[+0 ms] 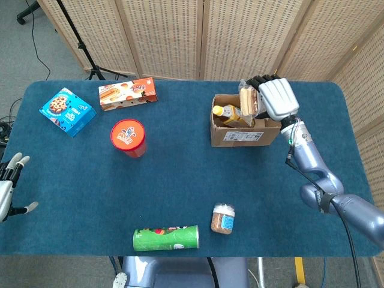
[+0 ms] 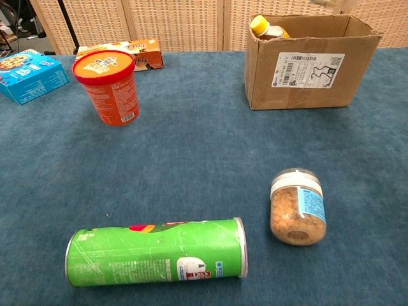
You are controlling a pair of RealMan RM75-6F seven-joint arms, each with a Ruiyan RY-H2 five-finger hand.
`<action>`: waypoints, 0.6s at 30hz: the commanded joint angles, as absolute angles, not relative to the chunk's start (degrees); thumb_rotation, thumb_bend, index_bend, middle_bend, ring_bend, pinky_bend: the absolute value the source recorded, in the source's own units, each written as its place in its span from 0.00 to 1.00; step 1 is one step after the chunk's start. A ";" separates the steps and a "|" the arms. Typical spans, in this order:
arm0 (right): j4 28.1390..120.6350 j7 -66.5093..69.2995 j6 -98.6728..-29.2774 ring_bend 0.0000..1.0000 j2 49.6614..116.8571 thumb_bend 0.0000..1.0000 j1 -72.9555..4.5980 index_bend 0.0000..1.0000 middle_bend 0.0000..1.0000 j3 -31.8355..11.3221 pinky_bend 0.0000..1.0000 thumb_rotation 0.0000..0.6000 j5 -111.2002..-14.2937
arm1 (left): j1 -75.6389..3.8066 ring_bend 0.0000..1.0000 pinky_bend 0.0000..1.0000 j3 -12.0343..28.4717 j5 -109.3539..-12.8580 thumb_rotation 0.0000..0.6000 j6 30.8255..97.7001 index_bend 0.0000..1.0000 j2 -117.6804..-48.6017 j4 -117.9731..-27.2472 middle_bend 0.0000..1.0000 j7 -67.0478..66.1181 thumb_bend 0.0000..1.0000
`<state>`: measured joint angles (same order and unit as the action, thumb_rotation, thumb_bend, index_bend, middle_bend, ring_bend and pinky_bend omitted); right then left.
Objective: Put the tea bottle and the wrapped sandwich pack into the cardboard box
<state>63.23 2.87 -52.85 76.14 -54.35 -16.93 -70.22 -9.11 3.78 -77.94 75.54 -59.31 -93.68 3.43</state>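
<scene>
Your right hand (image 1: 273, 99) grips the wrapped sandwich pack (image 1: 247, 100), fingers curled around it, held above the open top of the cardboard box (image 1: 246, 135) — over its back half, near the far rim. The tea bottle (image 1: 234, 116) already lies inside the box, its yellow cap toward the left wall; in the chest view the cap pokes above the box's left rear corner (image 2: 258, 24). The box sits toward the far right of the blue table (image 1: 180, 180), with bare cloth between its right wall and the table's right edge, and a wide open stretch in front of it down to the small jar (image 1: 222, 218).

Your left hand (image 1: 7, 186) hangs at the table's left edge, fingers spread apart and holding nothing.

To the left of the box the cloth is open as far as the red cup (image 1: 128, 138). Behind that, near the far edge, lie the orange snack box (image 1: 127, 94) and the blue cookie box (image 1: 67, 111). The green can (image 1: 166, 237) lies on its side close to the near edge — just left of the jar, not touching it.
</scene>
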 commanded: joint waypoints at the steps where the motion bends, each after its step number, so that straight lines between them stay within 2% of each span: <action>1: 61.94 1.83 -51.07 0.47 77.18 0.98 -54.78 0.63 0.59 -16.47 0.37 1.00 -69.30 | -9.24 0.00 0.00 3.85 -77.75 1.00 75.24 0.00 -59.41 -93.57 0.00 3.54 0.00; 3: 61.49 1.15 -49.41 0.47 77.35 0.98 -55.06 0.62 0.57 -16.45 0.37 1.00 -68.39 | -9.37 0.00 0.00 3.85 -77.61 1.00 74.94 0.00 -59.43 -93.49 0.00 3.53 0.00; 5: 61.54 0.33 -47.96 0.41 77.14 0.93 -55.25 0.55 0.49 -16.30 0.37 1.00 -67.72 | -9.39 0.00 0.00 3.93 -77.49 1.00 74.94 0.00 -59.41 -93.50 0.00 3.57 0.00; 6: 62.07 -0.34 -46.32 0.34 76.52 0.81 -55.43 0.46 0.40 -16.04 0.37 1.00 -67.18 | -9.39 0.00 0.00 4.01 -77.40 1.00 75.01 0.00 -59.43 -93.47 0.00 3.56 0.00; 7: 62.50 -0.62 -45.53 0.23 76.11 0.65 -55.52 0.33 0.28 -16.00 0.35 1.00 -66.83 | -9.39 0.00 0.00 4.04 -77.35 1.00 75.03 0.00 -59.44 -93.45 0.00 3.53 0.00; 8: 62.94 -0.88 -44.83 0.16 75.73 0.52 -55.59 0.26 0.20 -15.99 0.32 1.00 -66.47 | -9.38 0.00 0.00 4.06 -77.29 1.00 75.04 0.00 -59.46 -93.42 0.00 3.50 0.00; 9: 63.45 -1.04 -44.15 0.08 75.34 0.34 -55.65 0.16 0.10 -16.00 0.28 1.00 -66.09 | -9.38 0.00 0.00 4.07 -77.22 1.00 75.03 0.00 -59.48 -93.38 0.00 3.46 0.00; 10: 64.22 -1.22 -43.27 0.02 74.81 0.20 -55.70 0.09 0.04 -16.10 0.24 1.00 -65.40 | -9.39 0.00 0.00 4.09 -77.11 1.00 74.98 0.00 -59.50 -93.34 0.00 3.38 0.00; 12: 65.05 -2.57 -42.33 0.00 74.09 0.06 -55.81 0.03 0.00 -16.27 0.18 1.00 -63.96 | -9.54 0.00 0.00 4.09 -76.89 1.00 74.64 0.00 -59.63 -93.21 0.00 3.15 0.00; 16: 66.02 -3.86 -42.40 0.00 73.72 0.04 -55.65 0.00 0.00 -16.80 0.11 1.00 -62.01 | -9.48 0.00 0.00 4.11 -76.92 1.00 74.82 0.00 -59.65 -93.21 0.00 3.16 0.00; 18: 66.60 -4.17 -43.07 0.00 73.39 0.04 -55.46 0.00 0.00 -17.11 0.10 1.00 -61.71 | -9.43 0.00 0.00 4.14 -76.90 1.00 74.94 0.00 -59.64 -93.21 0.00 3.25 0.00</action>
<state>66.27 -3.92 -42.66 73.65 -55.58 -16.86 -61.89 -9.42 4.14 -76.90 74.94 -59.64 -93.22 3.25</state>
